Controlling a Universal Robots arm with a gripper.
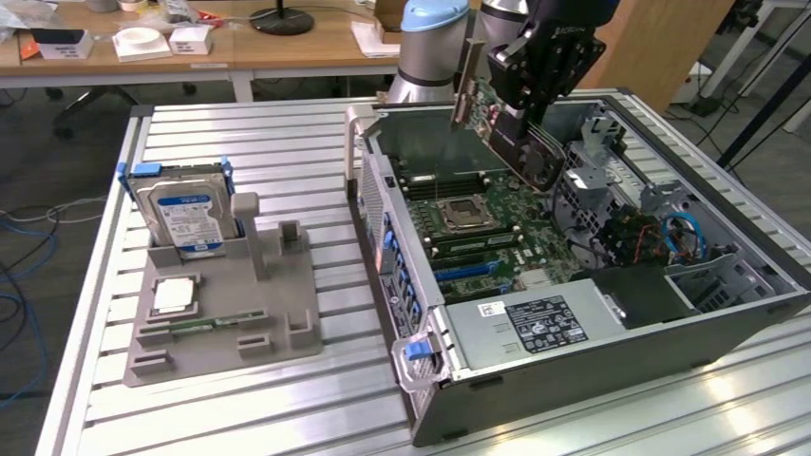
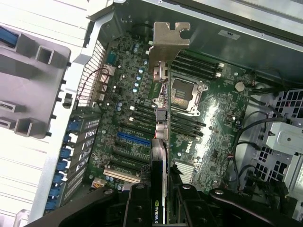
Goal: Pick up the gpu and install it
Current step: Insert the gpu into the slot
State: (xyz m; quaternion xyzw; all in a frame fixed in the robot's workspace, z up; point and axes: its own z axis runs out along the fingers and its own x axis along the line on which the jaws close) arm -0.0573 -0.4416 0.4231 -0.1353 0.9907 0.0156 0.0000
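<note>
The gpu (image 1: 526,152), a thin green card with a black cooler and a silver end bracket (image 1: 470,81), hangs on edge over the open computer case (image 1: 709,313). My gripper (image 1: 518,112) is shut on the card's upper edge and holds it above the motherboard (image 1: 495,228). In the wrist view the gpu (image 2: 161,151) is seen edge-on between my black fingers (image 2: 137,208). Its bracket (image 2: 169,45) points toward the case's rear wall, and the expansion slots (image 2: 135,139) lie below, apart from the card.
On the exterior view's left, a grey fixture (image 1: 285,323) holds a hard drive (image 1: 188,214) upright, a CPU (image 1: 174,294) and a memory stick (image 1: 209,323). Inside the case are a power supply (image 1: 533,323), a drive cage (image 1: 595,180) and cables (image 1: 678,237).
</note>
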